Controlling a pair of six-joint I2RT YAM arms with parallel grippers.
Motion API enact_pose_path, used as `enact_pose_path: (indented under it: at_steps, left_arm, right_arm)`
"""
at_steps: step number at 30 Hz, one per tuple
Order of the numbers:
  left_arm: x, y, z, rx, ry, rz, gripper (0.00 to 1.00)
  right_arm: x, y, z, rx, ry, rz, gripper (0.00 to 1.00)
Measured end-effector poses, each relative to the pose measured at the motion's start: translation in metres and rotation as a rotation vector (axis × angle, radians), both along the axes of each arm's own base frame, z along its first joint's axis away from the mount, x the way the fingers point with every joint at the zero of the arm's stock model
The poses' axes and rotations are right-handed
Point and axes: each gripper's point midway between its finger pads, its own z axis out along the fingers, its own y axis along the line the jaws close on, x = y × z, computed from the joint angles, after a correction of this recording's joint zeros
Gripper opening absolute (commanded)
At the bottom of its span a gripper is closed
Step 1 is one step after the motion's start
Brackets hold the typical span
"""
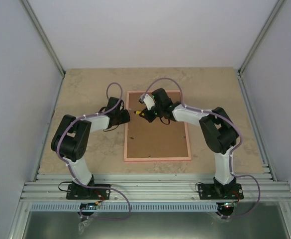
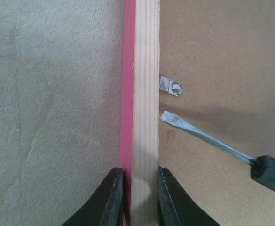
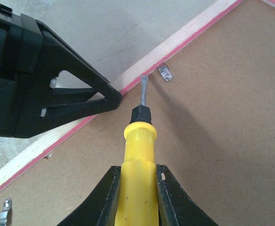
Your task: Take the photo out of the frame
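Note:
The pink frame (image 1: 156, 157) lies face down on the table, its brown fibreboard back (image 1: 155, 137) up; the photo is hidden under it. My left gripper (image 1: 127, 116) is shut on the frame's left rail (image 2: 145, 94). My right gripper (image 1: 147, 113) is shut on a yellow-handled screwdriver (image 3: 138, 165). The screwdriver's flat tip (image 2: 167, 117) hovers over the backing just below a small metal retaining tab (image 2: 170, 86), close to the rail. In the right wrist view the tip (image 3: 144, 80) is left of that tab (image 3: 165, 72).
Another metal tab (image 3: 4, 210) sits further along the same rail. The beige tabletop (image 1: 85, 84) surrounds the frame, with grey walls on three sides and an aluminium rail (image 1: 155, 186) at the near edge.

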Motion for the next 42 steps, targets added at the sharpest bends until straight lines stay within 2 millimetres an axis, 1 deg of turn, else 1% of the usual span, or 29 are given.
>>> enact_pose_path:
  at_steps: [5, 14, 23, 39, 42]
  left_arm:
    - [0.000, 0.000, 0.000, -0.001, -0.002, 0.000, 0.08]
    - [0.000, 0.000, 0.000, 0.000, -0.003, -0.003, 0.08]
    - [0.000, 0.000, 0.000, -0.001, -0.002, -0.004, 0.08]
    - [0.000, 0.000, 0.000, -0.002, -0.002, -0.004, 0.08]
    - [0.000, 0.000, 0.000, -0.002, -0.002, -0.004, 0.08]
  right_arm:
    - [0.002, 0.000, -0.011, -0.006, 0.014, 0.000, 0.00]
    - [0.011, -0.003, -0.011, 0.007, 0.000, -0.014, 0.00]
    - [0.016, 0.001, -0.013, 0.031, 0.007, -0.006, 0.00]
    - [0.018, -0.001, -0.014, 0.043, 0.030, -0.041, 0.00]
    - [0.024, -0.002, -0.013, 0.043, 0.008, -0.070, 0.01]
